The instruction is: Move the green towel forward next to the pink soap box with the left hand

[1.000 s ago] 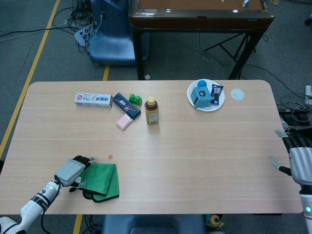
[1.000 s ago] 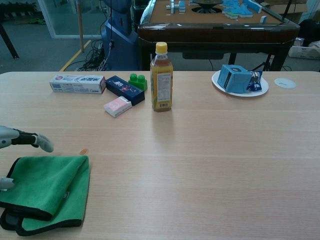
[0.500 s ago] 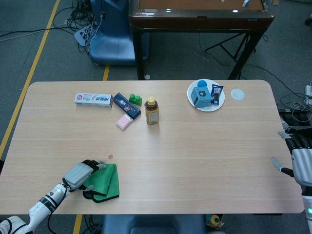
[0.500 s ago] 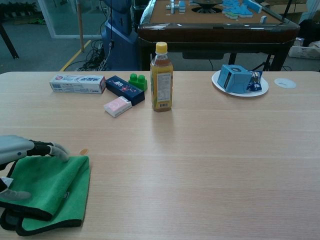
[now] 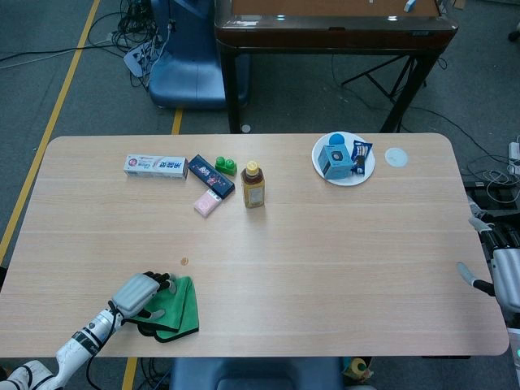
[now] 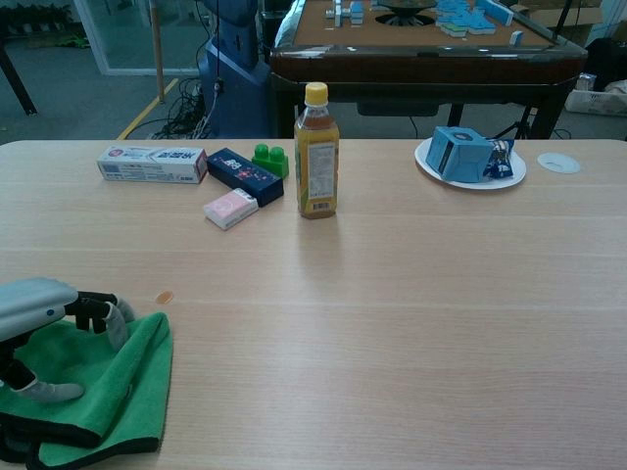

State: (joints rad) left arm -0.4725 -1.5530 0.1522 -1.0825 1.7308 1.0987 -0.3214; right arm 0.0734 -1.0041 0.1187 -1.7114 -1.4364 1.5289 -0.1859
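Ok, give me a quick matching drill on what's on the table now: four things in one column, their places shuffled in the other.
Things:
1. folded green towel
2. small pink soap box
3. blue carton
4. amber drink bottle with yellow cap

Places:
A. on the white round plate
B. under the left hand, near table edge
C. just right of the soap box
D. in front of the dark blue box

Pairs: 1-B, 2-D, 3-A, 4-C

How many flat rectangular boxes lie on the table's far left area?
3: white toothpaste box leftmost, dark blue box right of it, small pink soap box just in front. None appear hidden.
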